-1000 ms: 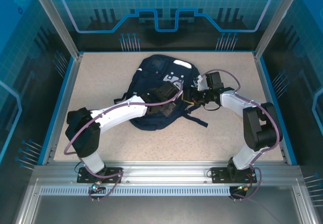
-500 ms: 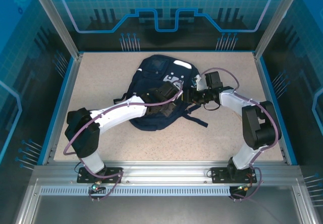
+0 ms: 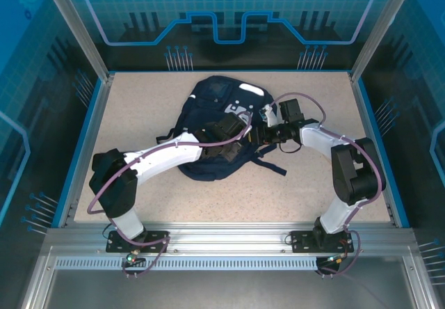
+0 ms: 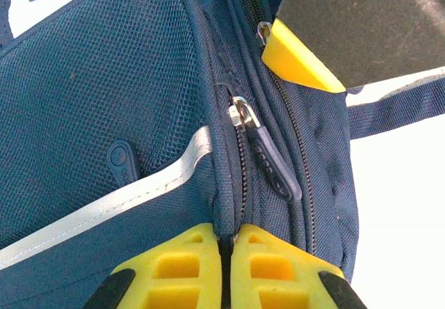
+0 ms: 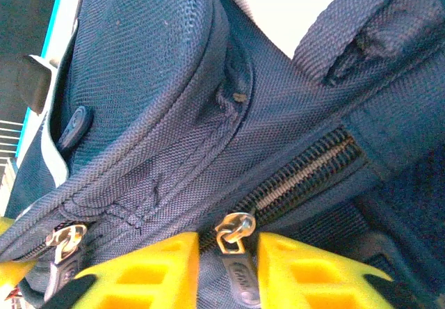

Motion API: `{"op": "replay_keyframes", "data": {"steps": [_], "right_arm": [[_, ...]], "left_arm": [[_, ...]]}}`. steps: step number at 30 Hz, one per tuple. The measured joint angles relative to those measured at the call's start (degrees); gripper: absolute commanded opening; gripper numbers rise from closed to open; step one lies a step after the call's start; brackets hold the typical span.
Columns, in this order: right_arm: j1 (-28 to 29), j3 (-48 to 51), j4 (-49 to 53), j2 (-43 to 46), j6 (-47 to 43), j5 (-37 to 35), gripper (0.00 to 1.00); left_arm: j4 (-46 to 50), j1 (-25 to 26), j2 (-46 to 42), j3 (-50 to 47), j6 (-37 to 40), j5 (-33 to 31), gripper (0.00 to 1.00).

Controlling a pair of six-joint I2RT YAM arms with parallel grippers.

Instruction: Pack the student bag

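The navy student bag (image 3: 208, 104) lies in the middle of the table. My left gripper (image 3: 233, 124) rests on its top. In the left wrist view that gripper (image 4: 227, 243) is shut, pinching a ridge of the bag's fabric (image 4: 125, 79) beside a zip whose dark pull tab (image 4: 272, 166) lies just ahead. My right gripper (image 3: 259, 133) meets the bag from the right. In the right wrist view its yellow jaws (image 5: 229, 253) stand narrow on either side of a zipper pull (image 5: 238, 273) hanging from a silver slider (image 5: 234, 227), closed in on it along with some cloth.
A black strap (image 3: 272, 164) trails from the bag towards the right front. A second slider (image 5: 64, 241) sits on the neighbouring zip at the left. Blue side rails (image 3: 85, 138) border the table, and bare tabletop (image 3: 139, 100) surrounds the bag.
My right gripper has shifted a little left towards the bag and its jaws have narrowed round the zipper pull. The left arm has stayed still.
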State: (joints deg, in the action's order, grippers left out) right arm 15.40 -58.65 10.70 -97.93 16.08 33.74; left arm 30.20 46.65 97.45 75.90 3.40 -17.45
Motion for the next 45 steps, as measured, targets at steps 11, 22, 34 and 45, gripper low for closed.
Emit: {"op": "replay_keyframes", "data": {"steps": [11, 22, 34, 45], "right_arm": [[0.04, 1.22, -0.76, 0.15, 3.1, 3.58, 0.12], [3.96, 12.26, -9.77, 7.1, 14.69, 8.39, 0.11], [5.09, 18.62, -13.9, 16.15, 23.85, 4.55, 0.42], [-0.35, 14.47, -8.83, 17.94, 34.73, -0.57, 0.52]], "left_arm": [[0.31, 0.0, 0.0, 0.0, -0.15, -0.07, 0.0], [0.24, 0.0, 1.25, 0.24, -1.73, -0.04, 0.0], [-2.75, 0.0, 2.25, -0.15, -3.52, 1.22, 0.0], [-6.99, -0.42, -0.2, -4.13, -4.17, 2.84, 0.0]]}}
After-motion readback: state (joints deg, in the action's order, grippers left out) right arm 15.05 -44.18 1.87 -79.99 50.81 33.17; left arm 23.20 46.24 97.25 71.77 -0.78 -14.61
